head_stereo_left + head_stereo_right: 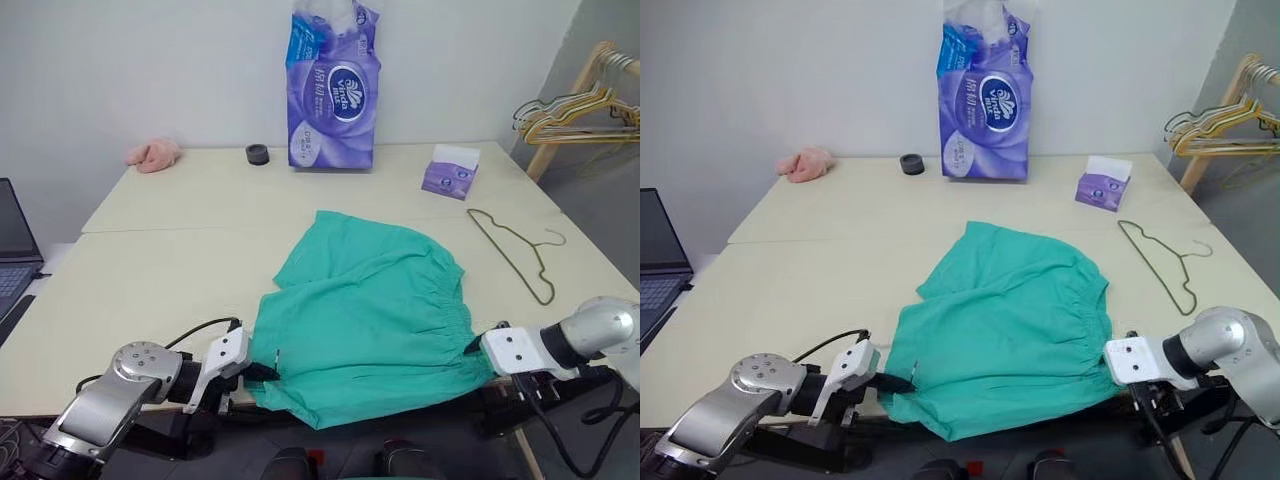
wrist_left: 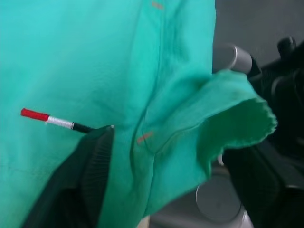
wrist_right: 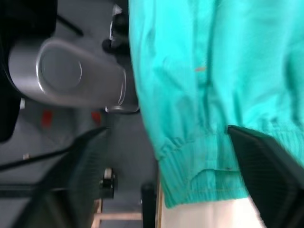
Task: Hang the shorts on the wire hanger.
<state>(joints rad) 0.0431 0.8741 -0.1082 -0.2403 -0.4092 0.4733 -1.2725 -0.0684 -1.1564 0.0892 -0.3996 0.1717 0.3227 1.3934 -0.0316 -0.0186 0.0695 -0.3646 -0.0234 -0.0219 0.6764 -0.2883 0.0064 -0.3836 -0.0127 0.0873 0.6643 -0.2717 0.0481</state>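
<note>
Both end effectors stand apart at the shorts' [image 1: 365, 325] near edge, the left end effector [image 1: 262, 373] and right end effector [image 3: 171, 175] gripping nothing; the shorts lie flat on the desk [image 1: 180, 260], overhanging its front. The wire hanger [image 1: 515, 250] rests just beside them to the right, so the step looks like laying out; next likely calls for fetching it.

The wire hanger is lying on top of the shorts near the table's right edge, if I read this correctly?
Not quite: the wire hanger lies on the bare table beside the shorts, apart from them, near the right edge. The left eye view shows the gap.
</note>
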